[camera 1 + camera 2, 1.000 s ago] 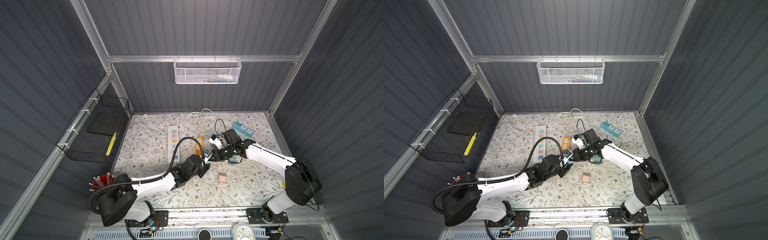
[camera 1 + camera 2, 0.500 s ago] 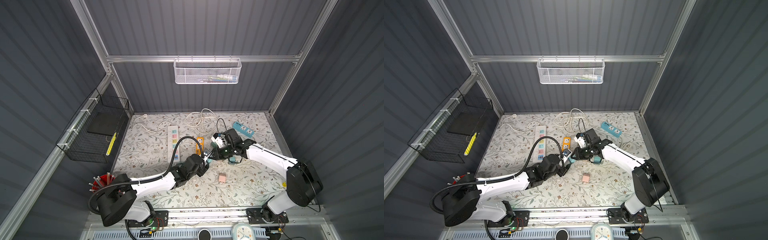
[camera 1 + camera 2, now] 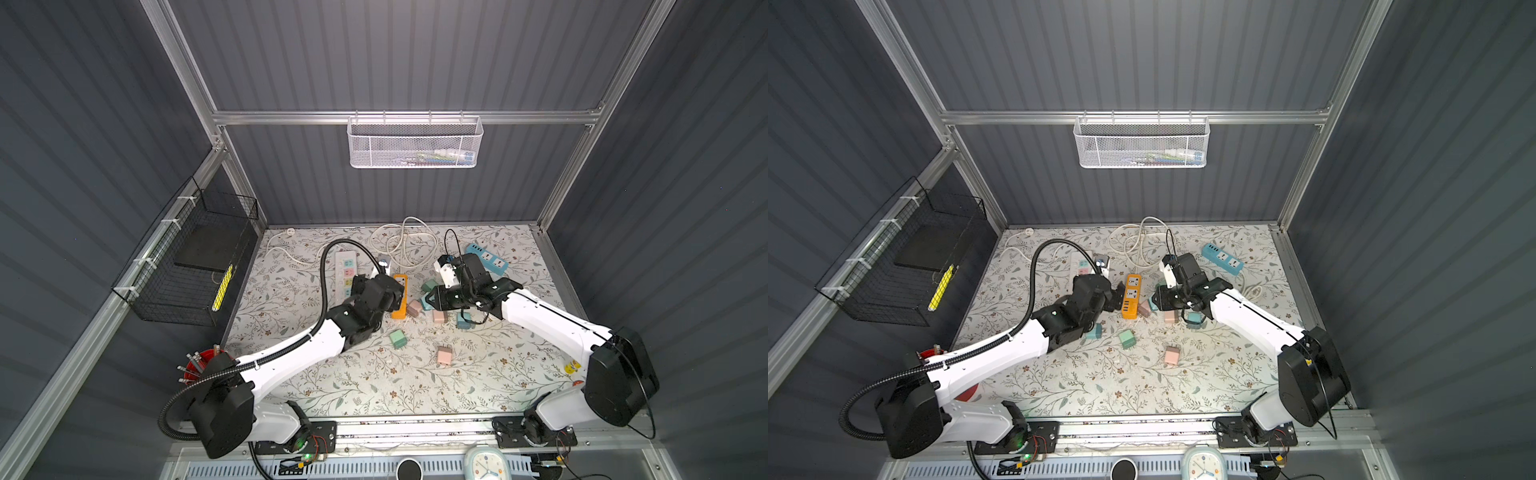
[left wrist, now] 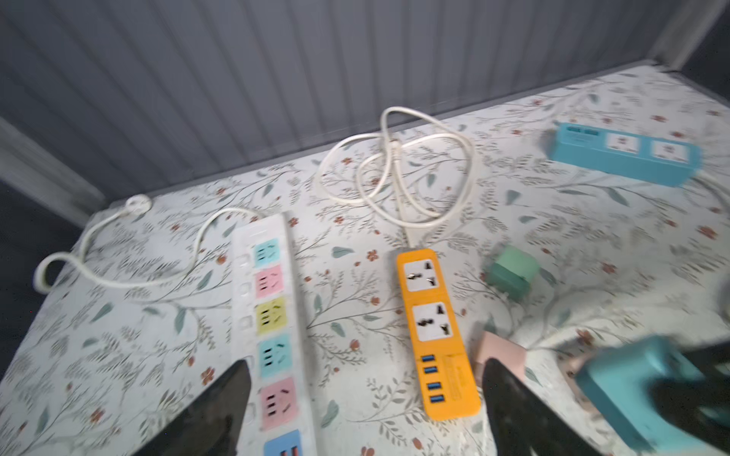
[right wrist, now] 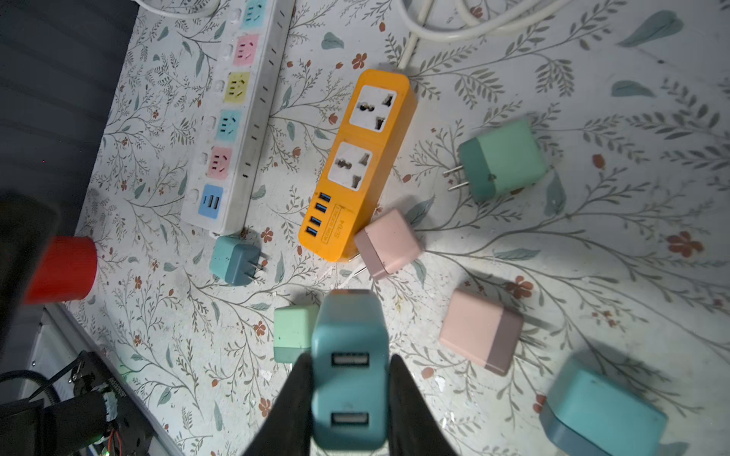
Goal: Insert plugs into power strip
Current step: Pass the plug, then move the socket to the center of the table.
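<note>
My right gripper [image 5: 349,395] is shut on a teal plug [image 5: 349,367], its USB face toward the camera, held above the table near an orange power strip [image 5: 359,166]. In the left wrist view the same teal plug [image 4: 640,387] shows beside my open left gripper [image 4: 365,398], which hovers over the orange power strip [image 4: 436,335] and a white power strip [image 4: 272,316] with nothing between its fingers. Loose plugs lie around: pink [image 3: 444,356], mint green [image 3: 398,338], pink [image 5: 389,244], teal [image 5: 233,258]. In both top views the left gripper points toward the back wall and the right one toward the orange strip.
A blue power strip [image 3: 486,257] lies at the back right, and a coiled white cable [image 3: 401,245] behind the orange strip. A red cup [image 3: 199,365] stands at the front left. A black wire basket [image 3: 187,266] hangs on the left wall.
My left gripper has opened wide and drawn away from the teal plug. The right gripper stays shut on that plug.
</note>
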Robot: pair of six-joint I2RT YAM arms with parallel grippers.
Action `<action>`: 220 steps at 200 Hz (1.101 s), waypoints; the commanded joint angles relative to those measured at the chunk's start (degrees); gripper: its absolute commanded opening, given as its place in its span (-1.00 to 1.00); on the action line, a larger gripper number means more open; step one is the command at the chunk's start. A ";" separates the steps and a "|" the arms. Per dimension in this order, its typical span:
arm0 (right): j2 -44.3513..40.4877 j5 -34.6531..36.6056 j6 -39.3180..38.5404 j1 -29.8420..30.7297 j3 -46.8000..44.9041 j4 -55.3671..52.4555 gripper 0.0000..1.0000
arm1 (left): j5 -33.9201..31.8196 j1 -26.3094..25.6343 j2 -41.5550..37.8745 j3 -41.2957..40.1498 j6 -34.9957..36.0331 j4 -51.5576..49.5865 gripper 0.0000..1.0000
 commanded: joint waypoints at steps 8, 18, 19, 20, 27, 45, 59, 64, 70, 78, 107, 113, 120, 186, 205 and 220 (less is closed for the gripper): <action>-2.09 3.66 -0.90 0.21 2.04 -0.03 -0.68 | -2.52 6.72 8.00 8.74 -8.63 -16.84 0.95; -2.45 3.89 -1.07 0.18 2.22 -0.48 -0.69 | -0.78 9.34 11.16 11.85 -10.03 -20.19 1.00; -2.49 3.90 -1.12 0.19 2.29 -0.50 -0.69 | -0.60 9.56 11.54 12.13 -10.13 -20.53 1.00; -2.51 3.99 -1.10 0.16 2.28 -0.51 -0.69 | -0.37 9.81 11.91 12.44 -10.23 -20.92 1.00; -2.91 4.28 -1.16 0.20 2.46 -0.93 -0.70 | 1.47 11.51 13.93 14.47 -10.71 -22.62 1.00; -4.03 4.86 -1.41 0.19 2.56 -1.31 -0.70 | 7.19 15.57 18.28 18.20 -10.85 -25.86 1.00; -4.68 5.43 -1.77 0.16 2.94 -1.31 -0.70 | 10.88 18.48 21.46 21.06 -10.71 -27.70 1.00; -4.80 5.56 -1.91 0.12 3.11 -1.31 -0.70 | 12.04 19.49 22.68 21.61 -10.82 -28.43 1.00; -4.91 5.63 -2.04 0.20 3.30 -2.93 -0.69 | 12.96 20.52 23.86 24.13 -11.32 -29.35 1.00; -5.01 5.75 -2.24 0.20 3.39 -3.06 -0.69 | 14.78 21.67 25.22 25.18 -10.99 -29.65 1.00; -5.42 5.50 -2.29 0.20 3.49 -3.00 -0.70 | 19.87 24.31 29.94 28.47 -9.26 -30.67 1.00; -5.52 5.41 -2.30 0.21 3.50 -3.06 -0.71 | 20.26 24.60 30.76 29.10 -9.07 -30.94 1.00; -5.63 5.26 -2.22 0.20 3.50 -2.98 -0.71 | 21.03 25.03 31.75 29.77 -8.88 -31.14 1.00; -6.42 4.81 -1.79 0.20 3.06 -2.43 -0.72 | 24.70 26.59 38.00 32.71 -6.38 -32.76 1.00; -6.35 4.51 -1.78 0.20 2.97 -2.45 -0.73 | 23.40 26.75 38.56 32.06 -6.87 -32.60 1.00; -6.39 4.63 -1.82 0.20 2.84 -2.45 -0.73 | 23.17 26.75 38.80 31.50 -6.81 -32.26 1.00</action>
